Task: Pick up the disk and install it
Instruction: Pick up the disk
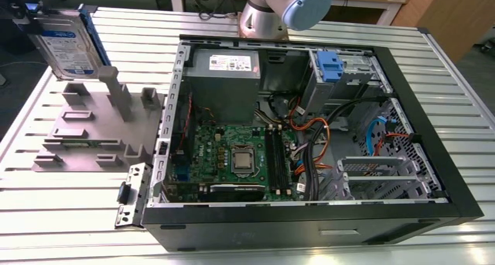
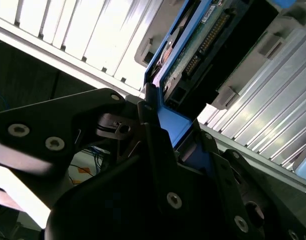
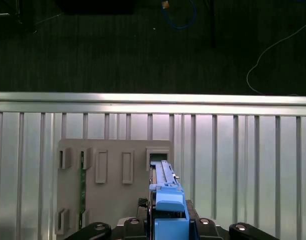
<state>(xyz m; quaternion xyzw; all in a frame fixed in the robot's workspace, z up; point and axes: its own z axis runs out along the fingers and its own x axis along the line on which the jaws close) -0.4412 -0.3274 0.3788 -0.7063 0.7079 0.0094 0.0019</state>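
Silver with blue rails, the disk (image 1: 68, 42) hangs upright at about ten o'clock in the exterior view. It is clear above the grey fixture (image 1: 85, 131) on the desk (image 1: 62, 218) and well apart from the open case (image 1: 309, 137) at the centre. I judge the step in hand to be the carry. Done well, it holds the disk plumb and high enough to pass the fixture's posts and the case wall.

In the second wrist view the hand (image 2: 175, 132) is clamped on the disk's (image 2: 193, 50) blue rail, with black fingers (image 2: 153, 127) on either side. A square, firm pinch matters here, since a slip would tilt the disk.

In the first wrist view the disk (image 3: 165, 190) shows edge-on over the fixture (image 3: 113, 165), in line with an empty slot (image 3: 155, 154).
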